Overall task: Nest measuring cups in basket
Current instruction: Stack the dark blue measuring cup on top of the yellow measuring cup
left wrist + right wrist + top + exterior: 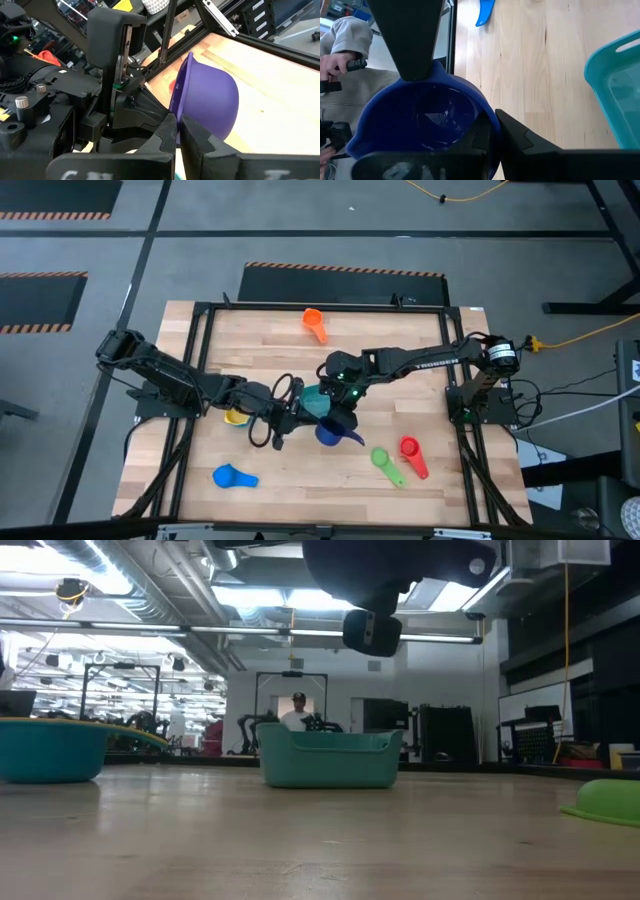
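Note:
The dark blue cup [330, 433] hangs just near of the teal basket [316, 402], mouth sideways, between both grippers. My left gripper [178, 131] reaches in from the table's left and is shut on it. My right gripper [495, 131] comes from above and is shut on its rim. The basket [330, 760] stands on its base at the table's middle. The yellow cup [237, 417], a light blue cup [232, 476], the orange cup [315, 325], the green cup [385, 463] and the red cup [412, 455] lie on the table. My left gripper pinches the cup's edge [176, 112] between its two fingers, level, from the table's left. I see the cup edge-on, its round bowl [210, 100] bulging to one side; whether the fingers are on the rim or the handle, I cannot tell. My right gripper holds the cup's rim wall [491, 120], one finger inside the bowl and one outside. The fingers come from above, pointing down. The cup's mouth [430, 115] faces sideways. The left finger [405, 40] stands on the opposite rim.
The basket's rim [615, 55] lies close beside the held cup. A dark frame runs round the table [200, 370]. In the low view the yellow cup [50, 750] sits near left and the green cup [610, 800] near right. A person [345, 45] is beyond the table's edge.

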Controlling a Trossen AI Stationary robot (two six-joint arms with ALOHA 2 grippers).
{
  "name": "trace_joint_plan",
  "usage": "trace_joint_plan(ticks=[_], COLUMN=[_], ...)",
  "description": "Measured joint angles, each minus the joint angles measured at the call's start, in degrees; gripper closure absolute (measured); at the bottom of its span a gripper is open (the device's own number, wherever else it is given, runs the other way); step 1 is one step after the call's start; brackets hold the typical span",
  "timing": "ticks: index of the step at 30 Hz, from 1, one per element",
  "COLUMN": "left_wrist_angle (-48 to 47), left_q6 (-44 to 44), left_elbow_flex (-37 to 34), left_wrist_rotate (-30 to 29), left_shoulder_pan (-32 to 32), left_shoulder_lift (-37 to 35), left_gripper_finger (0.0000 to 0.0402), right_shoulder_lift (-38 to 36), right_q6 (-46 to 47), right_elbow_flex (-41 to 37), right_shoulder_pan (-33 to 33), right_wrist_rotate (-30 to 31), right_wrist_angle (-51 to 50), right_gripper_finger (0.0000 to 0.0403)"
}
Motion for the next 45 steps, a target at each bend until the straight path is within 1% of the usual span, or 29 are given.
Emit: trace_joint_plan(ticks=[10, 17, 19, 27, 33, 36, 40, 45], left_wrist_angle=[0.0, -0.1, 0.0, 0.3, 0.2, 0.2, 0.2, 0.1], left_q6=[0.0, 0.0, 0.0, -0.1, -0.3, -0.3, -0.3, -0.4], left_elbow_flex=[0.0, -0.1, -0.1, -0.1, -0.1, -0.1, 0.0, 0.0], left_wrist_rotate=[-0.1, 0.1, 0.2, -0.2, -0.6, -0.5, -0.2, -0.2], left_shoulder_pan=[0.0, 0.8, 1.0, 1.2, 1.3, 1.3, 1.3, 1.2], left_shoulder_lift=[0.0, 0.0, 0.0, 0.0, 0.0, 0.0, 0.0, 0.0], left_gripper_finger=[0.0399, 0.0399, 0.0399, 0.0399, 0.0399, 0.0400, 0.0400, 0.0401], right_shoulder_lift=[0.0, 0.0, 0.0, 0.0, 0.0, 0.0, 0.0, -0.2], right_q6=[1.1, -1.3, -3.0, -3.1, -3.2, -3.1, -4.7, -5.9], right_elbow_flex=[0.0, 0.0, 0.0, 0.0, 0.0, 0.0, 0.0, 0.0], right_shoulder_pan=[0.0, -0.1, -0.1, -0.1, -0.1, -0.1, -0.1, -0.1], right_wrist_rotate=[-0.2, 0.5, 0.9, 0.8, 2.3, 2.1, -0.1, -0.3], right_wrist_angle=[-0.1, -0.1, -0.1, 0.2, 0.3, 0.3, 0.3, 0.0], right_gripper_finger=[0.0378, 0.0378, 0.0375, 0.0358, 0.0329, 0.0327, 0.0327, 0.0328])
